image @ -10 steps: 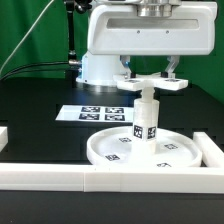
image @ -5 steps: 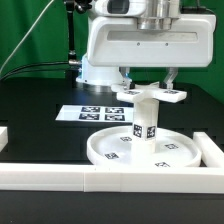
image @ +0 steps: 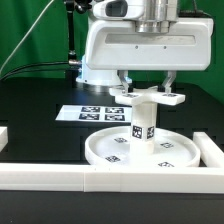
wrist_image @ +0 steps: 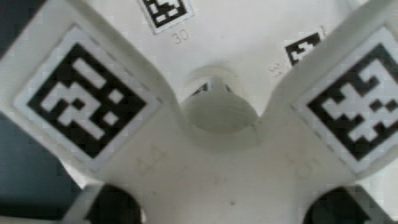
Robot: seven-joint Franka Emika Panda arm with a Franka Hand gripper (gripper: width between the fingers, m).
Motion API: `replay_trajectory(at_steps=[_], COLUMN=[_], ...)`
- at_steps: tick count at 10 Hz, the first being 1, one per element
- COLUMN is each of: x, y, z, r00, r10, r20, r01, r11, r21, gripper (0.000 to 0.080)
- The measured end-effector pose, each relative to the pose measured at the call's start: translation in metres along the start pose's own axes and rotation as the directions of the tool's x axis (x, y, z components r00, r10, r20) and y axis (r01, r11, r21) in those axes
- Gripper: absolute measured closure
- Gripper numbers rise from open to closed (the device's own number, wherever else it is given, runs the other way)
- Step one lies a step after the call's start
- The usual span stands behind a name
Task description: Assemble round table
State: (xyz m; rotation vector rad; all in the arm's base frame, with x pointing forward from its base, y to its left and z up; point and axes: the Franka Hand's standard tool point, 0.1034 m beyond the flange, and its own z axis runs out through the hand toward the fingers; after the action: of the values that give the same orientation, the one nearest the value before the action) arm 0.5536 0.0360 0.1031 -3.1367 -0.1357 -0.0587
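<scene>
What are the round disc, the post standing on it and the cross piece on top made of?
All three look like matte white plastic. The round disc, post and cross piece have dull, even surfaces with no grain or metallic shine. The black-and-white squares on them could be paper stickers or print; I cannot tell which.

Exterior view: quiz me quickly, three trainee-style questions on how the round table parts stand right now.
1. True or false: the short thick white plastic cylinder leg lies on its side in the large white rimmed round plastic disc.
2. The flat white cross-shaped plastic foot sits: A) inside the disc; B) on the leg's top end; C) under the disc.
3. Which part does the pincer grip?
Key: 1 false, it stands upright; 2 B; 3 the foot.
</scene>
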Motion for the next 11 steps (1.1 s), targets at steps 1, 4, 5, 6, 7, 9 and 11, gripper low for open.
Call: replay_trajectory(at_steps=[1,4,5,6,7,9,11], x=[0.0000,0.0000,0.0000,0.0000,0.0000,0.0011,0.0015], y=[0.0000,0.0000,0.0000,0.0000,0.0000,-0.0032,-0.0034], z=[0.0000,0.0000,0.0000,0.0000,0.0001,0.0004,0.0007], r00=[1.000,1.000,1.000,0.999,0.999,0.972,0.906], r10=[0.000,0.000,0.011,0.034,0.033,0.236,0.424], r20=[0.000,0.000,0.000,0.000,0.000,-0.005,-0.008], r01=[0.000,0.000,-0.011,-0.034,-0.033,-0.236,-0.424], r11=[1.000,1.000,1.000,0.999,0.999,0.972,0.906], r21=[0.000,0.000,0.000,0.000,0.000,0.009,0.020], gripper=[0.0357,0.0357,0.0357,0.0357,0.0357,0.0357,0.0357])
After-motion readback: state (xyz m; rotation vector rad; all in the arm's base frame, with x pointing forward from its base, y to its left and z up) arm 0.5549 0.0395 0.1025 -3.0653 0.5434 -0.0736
